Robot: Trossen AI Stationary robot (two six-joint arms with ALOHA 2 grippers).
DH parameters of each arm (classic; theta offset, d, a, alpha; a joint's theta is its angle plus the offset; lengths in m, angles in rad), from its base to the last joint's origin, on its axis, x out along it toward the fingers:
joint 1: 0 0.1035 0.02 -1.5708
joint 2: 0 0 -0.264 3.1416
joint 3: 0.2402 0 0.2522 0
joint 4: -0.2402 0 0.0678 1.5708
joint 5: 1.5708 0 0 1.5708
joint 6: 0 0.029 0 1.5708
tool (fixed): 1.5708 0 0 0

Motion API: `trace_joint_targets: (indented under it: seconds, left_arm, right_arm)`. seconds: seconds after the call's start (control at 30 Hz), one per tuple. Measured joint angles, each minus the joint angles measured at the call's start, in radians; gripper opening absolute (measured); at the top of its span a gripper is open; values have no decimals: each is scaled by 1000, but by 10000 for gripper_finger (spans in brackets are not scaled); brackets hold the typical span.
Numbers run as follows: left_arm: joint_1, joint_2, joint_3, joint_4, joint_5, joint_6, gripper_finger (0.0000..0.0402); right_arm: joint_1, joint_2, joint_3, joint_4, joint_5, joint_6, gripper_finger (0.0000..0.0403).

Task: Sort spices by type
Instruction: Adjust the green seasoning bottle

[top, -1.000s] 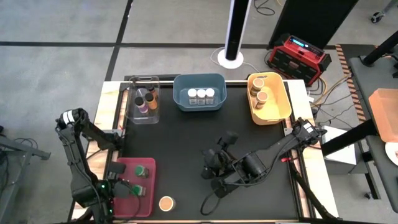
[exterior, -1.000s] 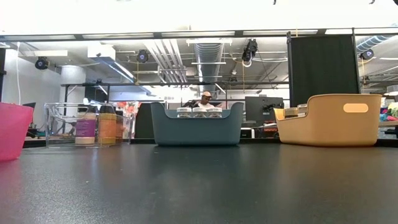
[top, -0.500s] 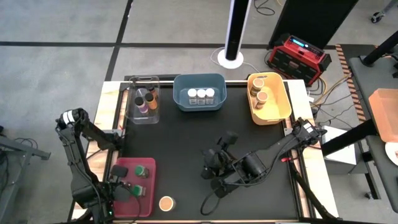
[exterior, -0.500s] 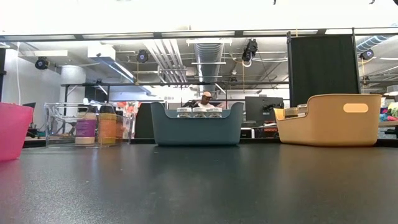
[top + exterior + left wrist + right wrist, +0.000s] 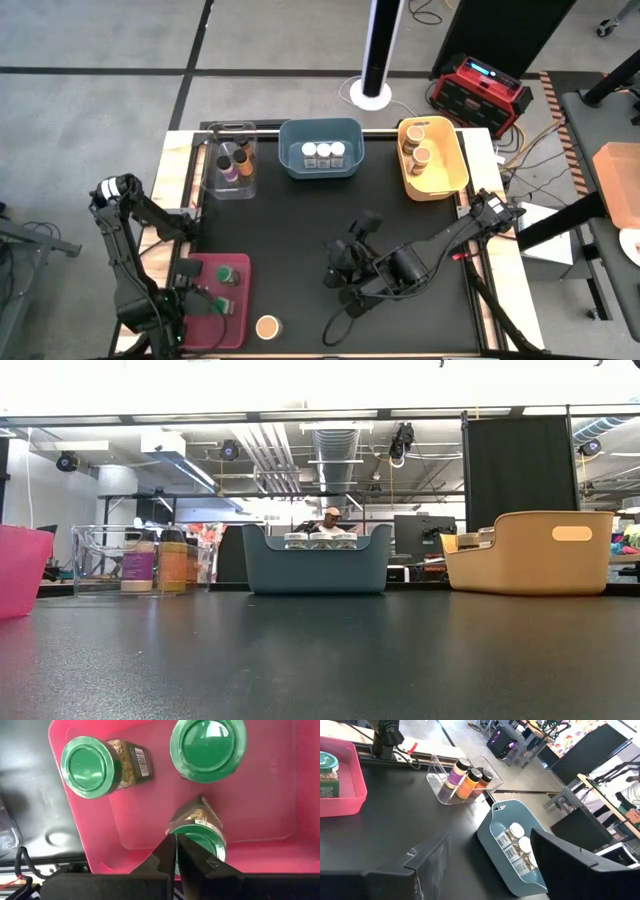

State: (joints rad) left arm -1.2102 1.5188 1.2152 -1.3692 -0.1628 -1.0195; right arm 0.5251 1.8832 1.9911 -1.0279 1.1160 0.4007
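Three green-lidded spice jars stand in the red bin (image 5: 300,795) at the table's near left corner: one (image 5: 90,767), another (image 5: 207,747), and a third (image 5: 197,832) right under my left gripper (image 5: 176,851), which is shut and points down into the bin (image 5: 215,288). A tan-lidded jar (image 5: 267,326) stands alone on the table near the near edge. My right gripper (image 5: 345,270) hovers open over the middle of the table, touching nothing. White-lidded jars (image 5: 322,153) sit in the blue bin, tan-lidded jars (image 5: 416,148) in the yellow bin, and dark-lidded jars (image 5: 236,160) in the clear bin. My left gripper comes from above, pointing down, with its shut fingertips (image 5: 170,845) in front of the edge of the nearest jar's green lid (image 5: 205,840). I cannot tell whether they touch the lid. The jar stands on the red bin's floor.
The clear bin (image 5: 228,185), blue bin (image 5: 320,170) and yellow bin (image 5: 450,175) line the far edge. The red bin shows at the left of the low view (image 5: 20,570). Dark tabletop lies open between the bins and the right arm. A person shows far behind the table (image 5: 330,515).
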Motion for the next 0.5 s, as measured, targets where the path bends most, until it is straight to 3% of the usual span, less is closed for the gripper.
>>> trace_joint_targets:
  seconds: [0.5]
  left_arm:
    - [0,0,0,30,-3,-19,0]
  right_arm:
    - [0,0,0,6,0,-1,256]
